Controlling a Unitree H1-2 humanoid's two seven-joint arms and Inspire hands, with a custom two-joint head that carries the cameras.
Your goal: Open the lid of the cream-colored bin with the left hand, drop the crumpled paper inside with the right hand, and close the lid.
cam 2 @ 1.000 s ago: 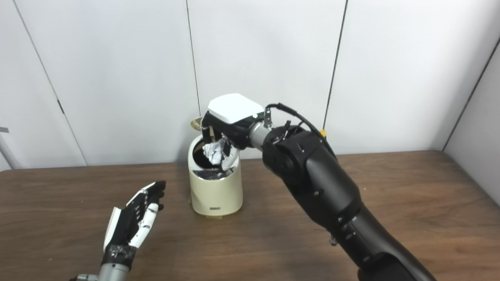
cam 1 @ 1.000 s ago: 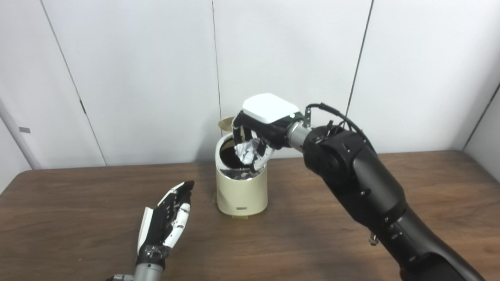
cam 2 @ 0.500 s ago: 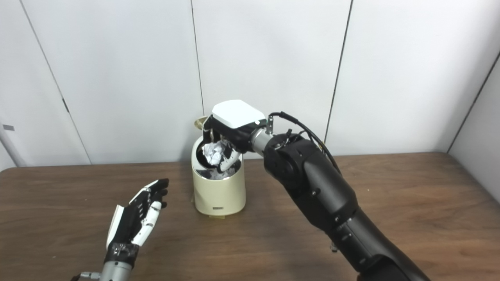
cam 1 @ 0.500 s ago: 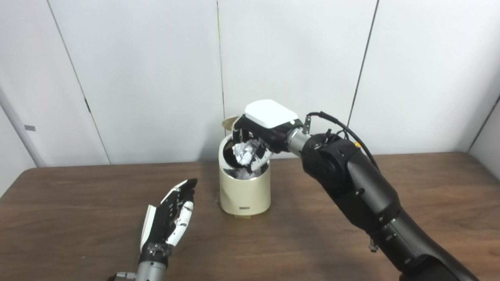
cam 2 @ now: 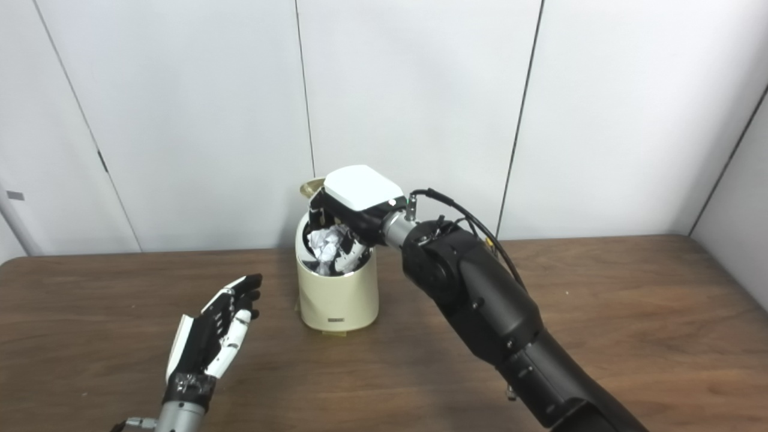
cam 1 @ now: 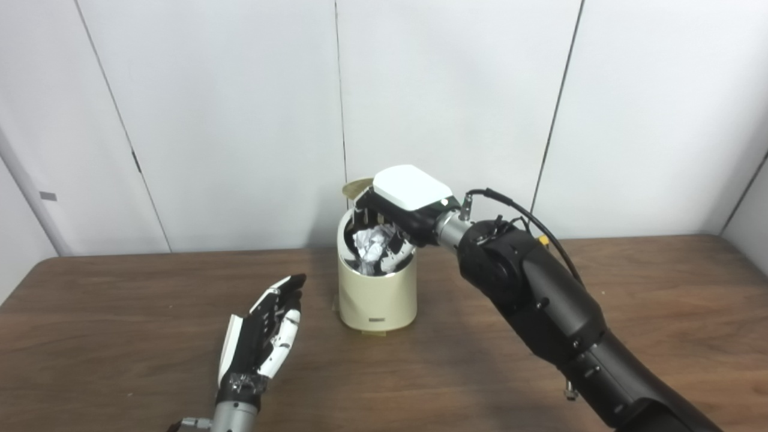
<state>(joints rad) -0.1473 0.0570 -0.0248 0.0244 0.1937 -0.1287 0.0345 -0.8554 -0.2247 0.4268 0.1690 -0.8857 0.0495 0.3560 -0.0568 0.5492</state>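
The right hand has sunk lower, its fingers curled around the wrinkled crumpled paper inside the rim of the smooth cylindrical cream-colored bin, lid raised behind, while the left hand rests open, fingers straight, beside it.

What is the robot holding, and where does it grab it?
The right hand holds the paper ball around its sides, over the open bin. The left hand holds nothing.

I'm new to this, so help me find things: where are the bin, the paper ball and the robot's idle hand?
bin [cam 1: 377, 297], left eye view, front wall.
paper [cam 1: 369, 245], left eye view, crumpled middle.
left hand [cam 2: 207, 343], right eye view, middle of the hand.
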